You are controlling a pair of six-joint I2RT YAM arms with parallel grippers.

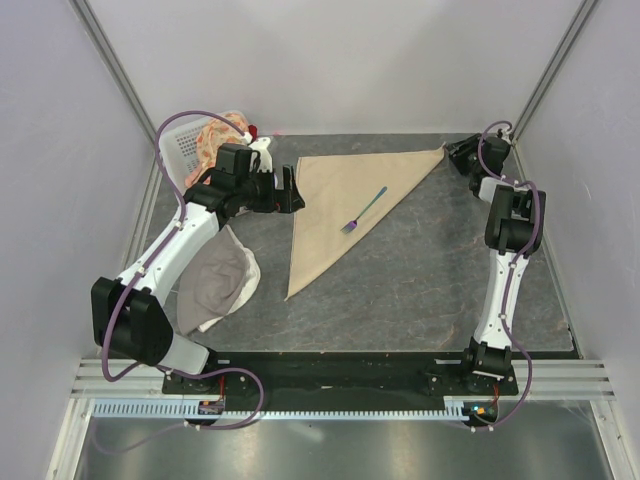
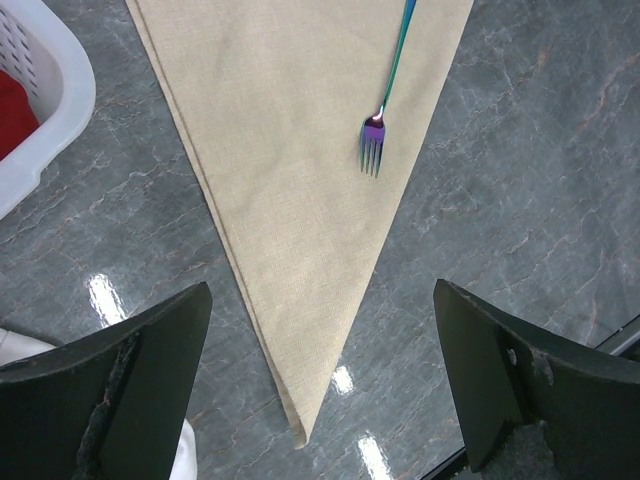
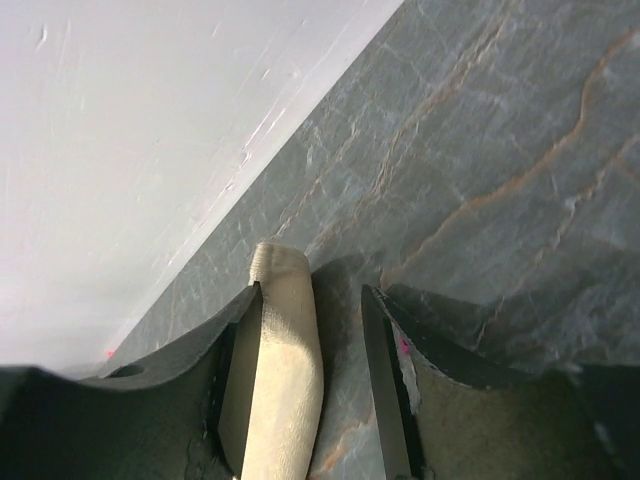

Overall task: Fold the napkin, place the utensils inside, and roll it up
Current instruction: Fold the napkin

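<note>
Cloth this thin and limp is best taken by a corner. The folded tan napkin (image 1: 330,200) is seen with one tip between the jaws of the half-parted right claw (image 3: 312,292), seemingly ungripped. The slim fork (image 1: 364,210) is seen lying on it, ahead of the wide-open left claw (image 2: 322,290).

One napkin (image 1: 335,190), one fork (image 1: 364,210), one white basket (image 1: 171,152), one grey cloth (image 1: 215,280) and one orange floral cloth (image 1: 214,139)

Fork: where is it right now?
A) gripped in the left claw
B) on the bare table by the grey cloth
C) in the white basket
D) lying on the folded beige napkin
D: the fork lies flat on the napkin, which is folded into a triangle, with its tines near the long edge.
</note>
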